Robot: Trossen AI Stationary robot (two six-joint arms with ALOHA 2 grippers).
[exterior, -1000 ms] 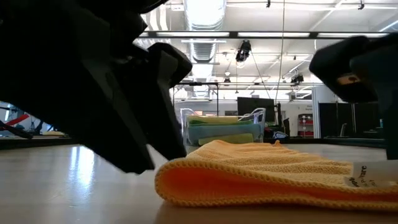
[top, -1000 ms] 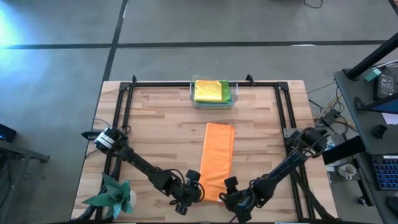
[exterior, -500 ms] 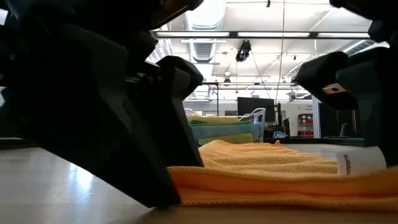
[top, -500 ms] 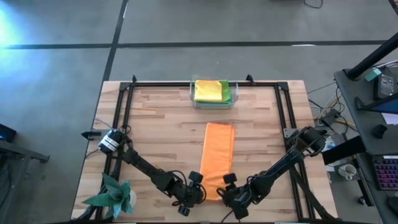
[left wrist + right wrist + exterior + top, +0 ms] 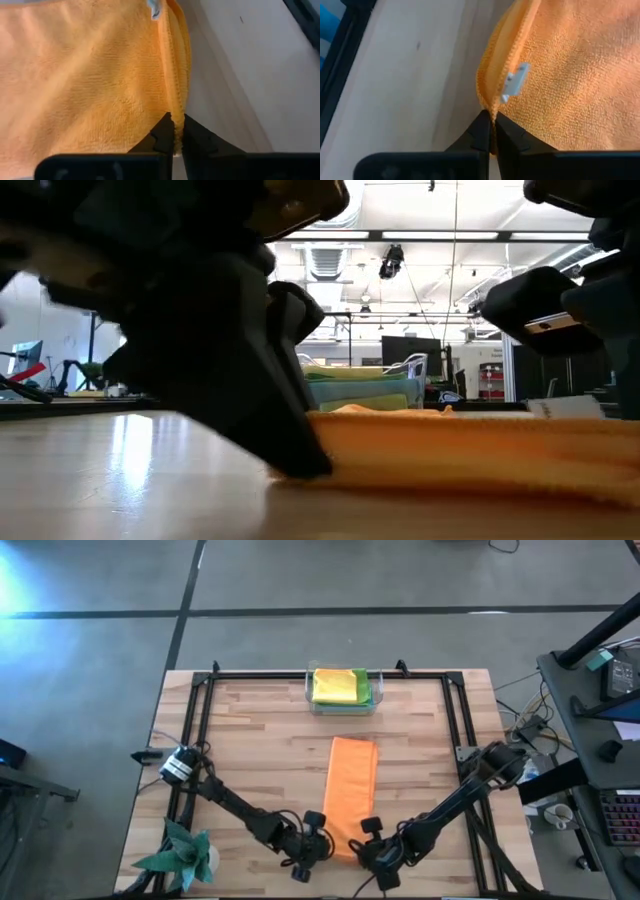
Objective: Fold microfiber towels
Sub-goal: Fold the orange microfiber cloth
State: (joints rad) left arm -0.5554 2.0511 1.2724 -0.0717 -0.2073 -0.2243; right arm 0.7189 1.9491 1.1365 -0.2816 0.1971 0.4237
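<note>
Orange towel (image 5: 353, 792) lies folded into a long narrow strip on the wooden table (image 5: 260, 750), running from table centre toward the 6 o'clock edge in my overhead view. Its near end sits between the two grippers.

Left gripper (image 5: 318, 843): at the strip's near corner, on the 7 o'clock side of the towel. From the left wrist camera I see the fingers (image 5: 165, 134) pressed together on the towel's layered edge, pinching the orange folds between their tips.

Right gripper (image 5: 368, 846): at the opposite near corner, on the 5 o'clock side. The right wrist camera shows its fingers (image 5: 482, 131) drawn together on the towel's hem, gripping it just beside the small white tag (image 5: 515, 81).

Low camera: the orange edge (image 5: 470, 450) stretches level across the picture, close to the tabletop, with dark gripper bodies at either end. I cannot tell from this view whether the edge touches the table.

Clear bin (image 5: 343, 702) at 12 o'clock on the table, against the far rail. A yellow towel (image 5: 335, 686) lies on top of the stack inside, with a green towel (image 5: 364, 688) showing at its right side.

Teal paper ornament (image 5: 185, 852) sits at the 8 o'clock corner of the table, well apart from the towel.
</note>
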